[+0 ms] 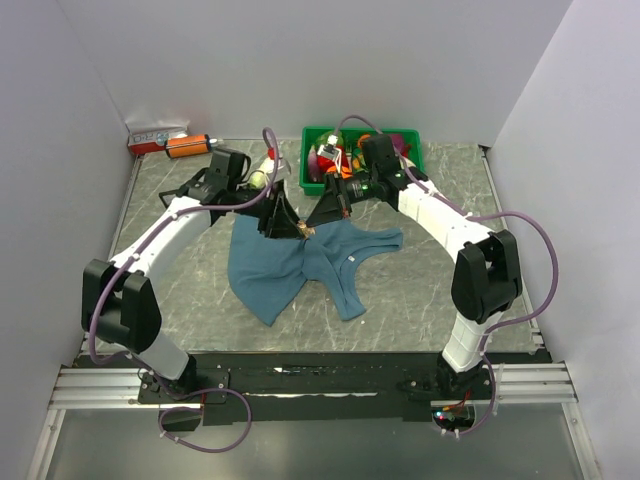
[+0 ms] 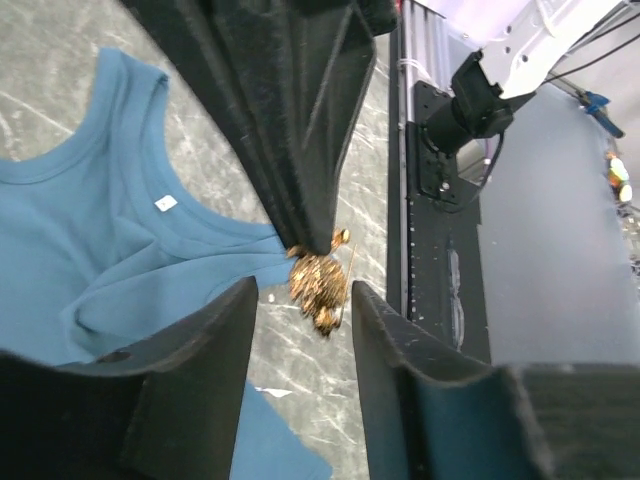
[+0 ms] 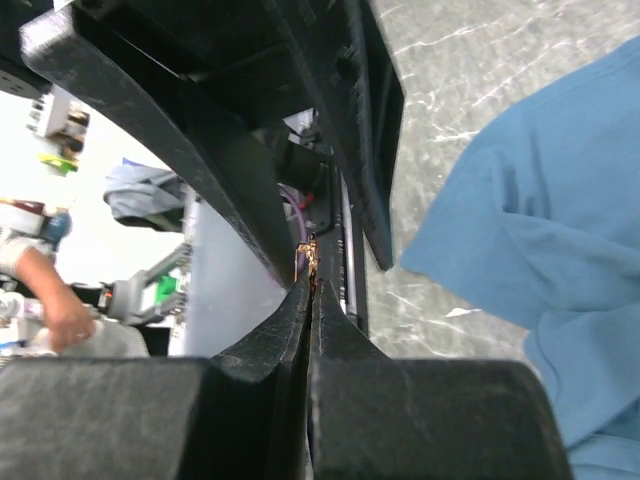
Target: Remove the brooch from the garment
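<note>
The teal garment (image 1: 300,268) lies flat in the middle of the table, with its white neck label (image 2: 166,203) visible. The golden-brown brooch (image 2: 318,282) is held in the air above the garment. It also shows in the top view (image 1: 306,232). My right gripper (image 3: 310,285) is shut on the top of the brooch (image 3: 311,258). In the top view this gripper (image 1: 322,217) reaches in from the right. My left gripper (image 2: 305,310) is open, with a finger on either side of the brooch and not touching it. The pin is no longer in the cloth.
A green bin (image 1: 316,140) full of small objects stands at the back behind the right arm. An orange item (image 1: 187,145) and a red-and-white box (image 1: 155,135) sit at the back left. White walls enclose the table. A metal rail (image 1: 320,382) runs along the near edge.
</note>
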`<action>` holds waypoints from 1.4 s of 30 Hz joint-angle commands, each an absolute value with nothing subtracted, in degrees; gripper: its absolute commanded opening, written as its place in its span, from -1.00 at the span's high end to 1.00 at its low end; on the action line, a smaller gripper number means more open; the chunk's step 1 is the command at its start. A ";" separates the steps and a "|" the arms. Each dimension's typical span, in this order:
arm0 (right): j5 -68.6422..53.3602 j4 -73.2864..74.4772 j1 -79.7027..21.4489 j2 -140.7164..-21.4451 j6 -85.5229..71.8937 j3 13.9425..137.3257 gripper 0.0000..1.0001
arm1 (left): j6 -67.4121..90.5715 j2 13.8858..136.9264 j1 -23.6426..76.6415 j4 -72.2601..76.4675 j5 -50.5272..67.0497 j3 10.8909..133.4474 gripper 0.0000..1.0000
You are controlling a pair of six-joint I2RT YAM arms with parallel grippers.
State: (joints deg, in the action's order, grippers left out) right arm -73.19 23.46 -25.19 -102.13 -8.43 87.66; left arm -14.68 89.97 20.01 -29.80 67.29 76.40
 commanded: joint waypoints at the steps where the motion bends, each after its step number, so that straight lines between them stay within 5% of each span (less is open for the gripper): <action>1: -75.76 16.00 -24.96 -102.22 -15.02 86.31 1.00 | -15.47 90.44 21.62 -28.91 69.35 78.66 0.10; 14: -74.18 18.36 -25.22 -102.48 -11.61 87.63 1.00 | -16.17 90.35 21.97 -30.05 68.64 79.01 0.28; 22: -73.13 22.41 -25.22 -101.51 -7.04 87.54 1.00 | -17.49 88.86 21.10 -31.55 68.11 78.75 0.04; 32: -72.42 23.55 -25.75 -100.99 -5.63 87.54 1.00 | -18.01 88.77 21.01 -31.38 66.28 79.37 0.33; 42: -72.33 23.99 -26.37 -100.28 -4.92 86.57 1.00 | -17.40 88.59 21.01 -30.85 64.86 79.80 0.40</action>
State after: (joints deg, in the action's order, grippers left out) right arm -71.88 23.62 -25.39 -102.67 -6.02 86.54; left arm -16.38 90.70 21.08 -32.01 65.01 77.17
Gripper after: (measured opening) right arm 0.012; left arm 0.305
